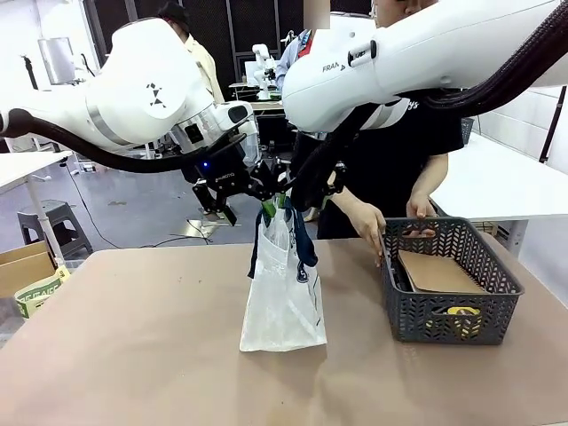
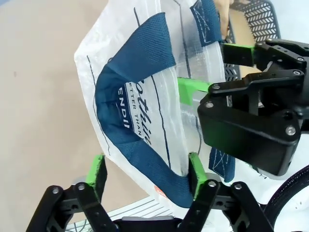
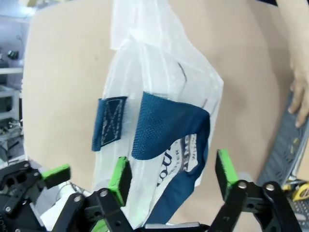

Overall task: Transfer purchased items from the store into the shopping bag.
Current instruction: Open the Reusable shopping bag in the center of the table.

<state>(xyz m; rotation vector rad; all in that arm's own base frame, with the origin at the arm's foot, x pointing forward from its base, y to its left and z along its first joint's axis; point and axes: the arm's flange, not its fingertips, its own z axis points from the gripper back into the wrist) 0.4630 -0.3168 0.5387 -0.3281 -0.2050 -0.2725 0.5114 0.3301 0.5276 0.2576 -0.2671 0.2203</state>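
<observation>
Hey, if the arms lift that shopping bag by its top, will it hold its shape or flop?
Probably floppy: the bag is thin, creased plastic, pinched narrow at the top. Likely light, since it looks flat and near empty. The woven handles seem the grippier place to hold.

L gripper (image 2: 146, 169), R gripper (image 3: 172, 166) close together, fingers (image 2: 98, 174) apart.

The shopping bag (image 1: 282, 297) stands in the middle of the worktop (image 1: 133, 355). To its right, apart from it, sits the basket (image 1: 453, 312), with a flat board (image 1: 435, 271) lying inside. A person's hand (image 1: 371, 232) is at the basket's left rim, coming from behind the worktop. My left jaws and right jaws straddle the bag's top.
</observation>
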